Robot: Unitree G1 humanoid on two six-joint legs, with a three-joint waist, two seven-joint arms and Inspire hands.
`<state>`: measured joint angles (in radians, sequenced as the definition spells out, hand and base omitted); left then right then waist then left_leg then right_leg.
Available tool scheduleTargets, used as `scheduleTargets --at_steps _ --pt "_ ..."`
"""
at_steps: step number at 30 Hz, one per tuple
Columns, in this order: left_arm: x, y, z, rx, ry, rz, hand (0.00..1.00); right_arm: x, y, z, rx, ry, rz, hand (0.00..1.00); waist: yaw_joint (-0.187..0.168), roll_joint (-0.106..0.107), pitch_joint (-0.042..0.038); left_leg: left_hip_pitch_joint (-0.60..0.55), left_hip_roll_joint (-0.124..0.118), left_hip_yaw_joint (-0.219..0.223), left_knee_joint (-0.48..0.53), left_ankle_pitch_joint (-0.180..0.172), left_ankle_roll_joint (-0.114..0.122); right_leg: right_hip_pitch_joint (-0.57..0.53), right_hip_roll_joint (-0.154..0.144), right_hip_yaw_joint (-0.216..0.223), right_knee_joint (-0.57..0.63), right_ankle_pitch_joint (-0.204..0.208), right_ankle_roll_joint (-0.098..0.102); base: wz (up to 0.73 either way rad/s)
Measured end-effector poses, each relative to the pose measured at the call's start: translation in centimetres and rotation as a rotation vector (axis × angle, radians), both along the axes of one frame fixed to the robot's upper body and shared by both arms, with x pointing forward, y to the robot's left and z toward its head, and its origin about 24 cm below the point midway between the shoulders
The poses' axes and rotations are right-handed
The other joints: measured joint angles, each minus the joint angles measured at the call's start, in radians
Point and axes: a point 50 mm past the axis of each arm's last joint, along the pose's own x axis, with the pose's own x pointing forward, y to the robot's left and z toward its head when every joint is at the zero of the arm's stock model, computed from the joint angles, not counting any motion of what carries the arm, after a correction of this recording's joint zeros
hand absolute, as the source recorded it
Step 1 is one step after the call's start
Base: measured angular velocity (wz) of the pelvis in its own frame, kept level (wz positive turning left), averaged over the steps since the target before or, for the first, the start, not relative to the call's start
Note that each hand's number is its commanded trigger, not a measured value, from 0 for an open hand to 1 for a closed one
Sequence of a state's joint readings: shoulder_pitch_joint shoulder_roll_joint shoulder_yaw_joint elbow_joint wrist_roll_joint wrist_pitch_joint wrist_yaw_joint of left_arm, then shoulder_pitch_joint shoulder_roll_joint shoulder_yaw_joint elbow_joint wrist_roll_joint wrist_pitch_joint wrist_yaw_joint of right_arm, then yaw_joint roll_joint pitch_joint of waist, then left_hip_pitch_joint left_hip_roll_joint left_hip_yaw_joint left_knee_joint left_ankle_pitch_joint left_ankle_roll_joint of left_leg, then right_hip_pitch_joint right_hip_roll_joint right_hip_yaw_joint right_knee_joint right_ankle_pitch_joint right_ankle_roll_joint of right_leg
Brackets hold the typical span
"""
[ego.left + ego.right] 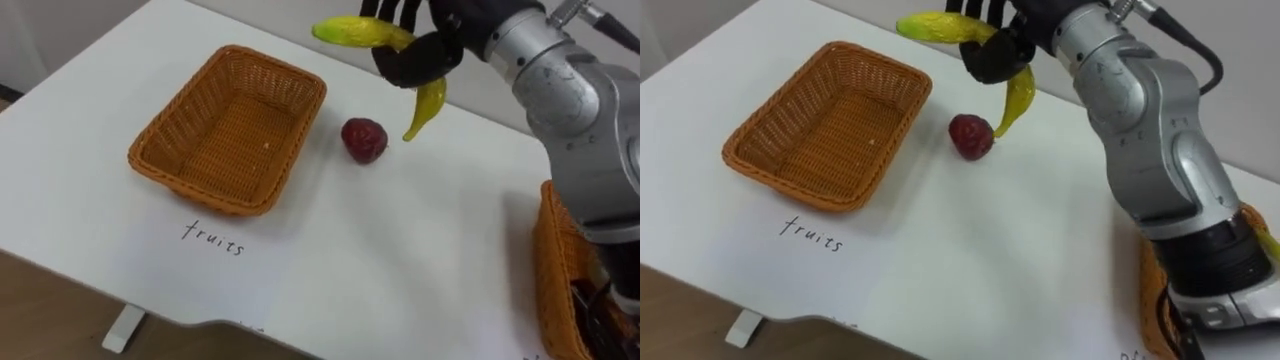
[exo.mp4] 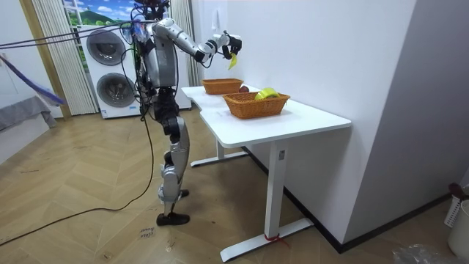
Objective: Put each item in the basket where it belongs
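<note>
My right hand (image 1: 420, 55) is shut on a yellow-green banana (image 1: 365, 32), held in the air above the far part of the white table (image 1: 400, 260). The banana's lower end hangs just right of a dark red fruit (image 1: 364, 139) that lies on the table. Left of that fruit stands an empty wicker basket (image 1: 200, 193) with a handwritten word in front of it. In the room view I stand at the table's long side with the right hand (image 2: 223, 42) stretched out over it.
A second wicker basket (image 1: 555, 270) sits at the table's right edge below my right arm, with dark items inside. In the room view this basket (image 2: 256, 108) also holds yellow-green things. Washing machines (image 2: 110, 73) stand behind me.
</note>
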<state>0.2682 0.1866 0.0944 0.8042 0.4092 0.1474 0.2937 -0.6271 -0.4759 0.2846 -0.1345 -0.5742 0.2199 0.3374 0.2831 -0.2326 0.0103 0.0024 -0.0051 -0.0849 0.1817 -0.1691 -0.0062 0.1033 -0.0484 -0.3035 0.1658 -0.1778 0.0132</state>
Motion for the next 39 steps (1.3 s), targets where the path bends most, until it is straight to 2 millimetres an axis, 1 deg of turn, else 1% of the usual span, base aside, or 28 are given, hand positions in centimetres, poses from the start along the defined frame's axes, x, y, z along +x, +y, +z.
scheduleTargets --at_steps 1,3,5,7,10,11,12,14,16,18,20,22,23,24,26,30,34,35,36,37,38,39 --pt "0.0 0.0 0.0 0.0 0.001 0.0 0.0 0.0 0.1 -0.1 -0.004 0.002 0.004 1.0 0.0 0.0 0.0018 0.0 -0.002 -0.003 0.0 0.0 0.0 0.002 -0.001 -0.001 0.0 -0.001 0.002 0.14" --pt "0.1 0.0 0.0 0.002 -0.002 0.0 0.0 0.0 0.5 -0.2 -0.005 -0.008 0.005 1.0 0.016 -0.009 0.008 0.001 -0.003 -0.007 0.001 0.001 0.001 0.004 -0.002 -0.003 0.0 -0.002 0.003 0.04" --pt "0.0 0.0 0.0 0.001 -0.001 0.0 0.0 0.0 1.0 -0.2 0.0 -0.023 0.004 1.0 0.024 -0.015 0.0108 -0.003 -0.004 -0.011 0.004 0.001 0.001 0.004 -0.002 -0.008 0.0 -0.002 0.003 0.06" --pt "0.0 -0.1 0.0 -0.002 0.001 -0.001 0.0 0.0 1.3 -0.3 -0.004 -0.038 -0.002 1.0 0.024 -0.015 0.0113 -0.012 -0.009 -0.03 0.007 0.001 0.002 0.003 -0.004 -0.02 0.0 -0.002 0.003 0.21" --pt "0.0 0.0 0.0 0.001 0.004 -0.003 0.0 0.2 1.8 -0.6 0.01 -0.036 -0.007 1.0 0.039 -0.015 0.0116 -0.026 -0.013 -0.046 0.006 0.002 0.003 0.001 -0.005 -0.045 0.001 -0.002 0.003 0.14" --pt "0.0 -0.1 0.0 0.001 0.008 -0.011 0.0 0.5 1.9 -1.1 0.025 -0.021 -0.018 1.0 0.053 -0.015 0.0116 -0.027 -0.013 -0.048 0.007 0.003 0.002 0.0 -0.006 -0.059 0.0 -0.002 0.003 0.12" --pt "0.0 -0.2 -0.1 0.002 0.009 -0.017 0.0 0.8 1.9 -1.6 0.038 -0.002 -0.028 1.0 0.057 -0.015 0.0117 -0.031 -0.014 -0.058 0.007 0.006 0.001 0.0 -0.006 -0.073 0.0 -0.002 0.003 0.17" --pt "0.2 -0.4 -0.1 -0.001 0.008 -0.026 0.0 1.2 1.9 -2.4 0.045 0.022 -0.042 1.0 0.061 -0.016 0.0121 -0.04 -0.017 -0.066 0.008 0.011 0.0 -0.003 -0.007 -0.086 0.0 -0.002 0.003 0.22" --pt "0.1 -0.5 -0.1 0.004 0.014 -0.044 0.0 1.5 1.9 -3.0 0.041 0.036 -0.054 1.0 0.079 -0.017 0.0138 -0.045 -0.017 -0.068 0.007 0.013 -0.001 -0.006 -0.006 -0.085 -0.001 -0.002 0.003 0.09" --pt "0.0 -0.4 -0.1 0.016 0.022 -0.059 0.0 1.7 2.2 -3.8 0.027 0.05 -0.057 1.0 0.084 -0.02 0.0151 -0.052 -0.019 -0.084 0.007 0.014 -0.002 -0.006 -0.006 -0.093 0.0 -0.002 0.003 0.18" --pt "0.0 -0.4 -0.1 0.024 0.027 -0.073 0.0 1.7 2.4 -4.1 0.021 0.049 -0.051 1.0 0.088 -0.023 0.0154 -0.062 -0.021 -0.094 0.01 0.014 -0.002 -0.009 -0.006 -0.1 -0.001 -0.002 0.003 0.18" --pt "0.1 -0.4 -0.1 0.03 0.027 -0.085 0.0 1.7 2.6 -4.2 0.021 0.034 -0.046 1.0 0.093 -0.028 0.0159 -0.073 -0.023 -0.1 0.02 0.014 -0.002 -0.019 -0.006 -0.105 -0.001 -0.002 0.003 0.14" --pt "0.2 -0.4 -0.1 0.03 0.025 -0.086 0.0 1.7 2.6 -4.3 0.021 0.026 -0.045 1.0 0.095 -0.031 0.0195 -0.081 -0.025 -0.106 0.025 0.014 -0.002 -0.02 -0.006 -0.111 -0.001 -0.002 0.003 0.13" --pt "0.3 -0.4 0.0 0.03 0.024 -0.087 0.0 1.8 2.6 -4.4 0.02 0.026 -0.046 1.0 0.096 -0.032 0.0201 -0.083 -0.025 -0.109 0.025 0.014 -0.002 -0.021 -0.006 -0.111 -0.001 -0.002 0.003 0.17" --pt "0.5 -0.4 0.0 0.028 0.013 -0.092 0.0 2.0 2.5 -4.9 0.016 0.026 -0.05 1.0 0.104 -0.035 0.0206 -0.092 -0.028 -0.117 0.03 0.014 -0.002 -0.024 -0.007 -0.111 -0.001 -0.002 0.003 0.14" --pt "0.7 -0.5 0.0 0.021 0.015 -0.104 0.0 2.6 2.7 -4.7 0.009 -0.008 -0.062 1.0 0.106 -0.033 0.0224 -0.109 -0.029 -0.123 0.04 0.014 -0.002 -0.034 -0.006 -0.112 -0.001 -0.002 0.003 0.06" --pt "0.9 -0.8 -0.1 0.006 0.013 -0.134 0.0 2.5 3.3 -5.0 0.004 -0.035 -0.035 1.0 0.108 -0.035 0.0227 -0.112 -0.03 -0.124 0.039 0.014 -0.002 -0.036 -0.006 -0.111 -0.004 -0.002 0.003 0.0" --pt "1.0 -0.8 -0.1 -0.001 0.009 -0.14 0.0 2.4 3.4 -5.0 0.006 -0.045 -0.029 1.0 0.112 -0.038 0.0226 -0.113 -0.03 -0.123 0.038 0.014 -0.002 -0.036 -0.005 -0.111 -0.01 -0.002 0.003 -0.04" --pt "1.1 -0.8 0.0 -0.005 0.009 -0.142 0.0 2.3 3.7 -5.1 0.002 -0.052 -0.02 0.85 0.114 -0.041 0.0231 -0.114 -0.03 -0.122 0.037 0.014 -0.002 -0.036 -0.005 -0.111 -0.014 -0.002 0.003 -0.05" --pt "1.1 -0.7 0.0 -0.009 0.01 -0.144 0.0 2.3 3.8 -5.2 -0.002 -0.053 -0.015 0.44 0.115 -0.042 0.0233 -0.114 -0.03 -0.122 0.037 0.014 -0.002 -0.036 -0.004 -0.111 -0.014 -0.002 0.003 -0.03" --pt "1.2 -0.7 0.0 -0.018 0.012 -0.149 0.0 2.2 4.0 -5.3 -0.008 -0.051 -0.005 0.29 0.117 -0.042 0.0234 -0.114 -0.03 -0.122 0.038 0.014 -0.002 -0.036 -0.004 -0.112 -0.014 -0.002 0.003 0.0" --pt "1.4 -0.7 0.0 -0.025 0.013 -0.153 0.0 2.1 4.3 -5.4 -0.015 -0.049 0.003 0.0 0.121 -0.042 0.0234 -0.115 -0.03 -0.122 0.038 0.014 -0.002 -0.036 -0.004 -0.115 -0.014 -0.002 0.003 0.0"
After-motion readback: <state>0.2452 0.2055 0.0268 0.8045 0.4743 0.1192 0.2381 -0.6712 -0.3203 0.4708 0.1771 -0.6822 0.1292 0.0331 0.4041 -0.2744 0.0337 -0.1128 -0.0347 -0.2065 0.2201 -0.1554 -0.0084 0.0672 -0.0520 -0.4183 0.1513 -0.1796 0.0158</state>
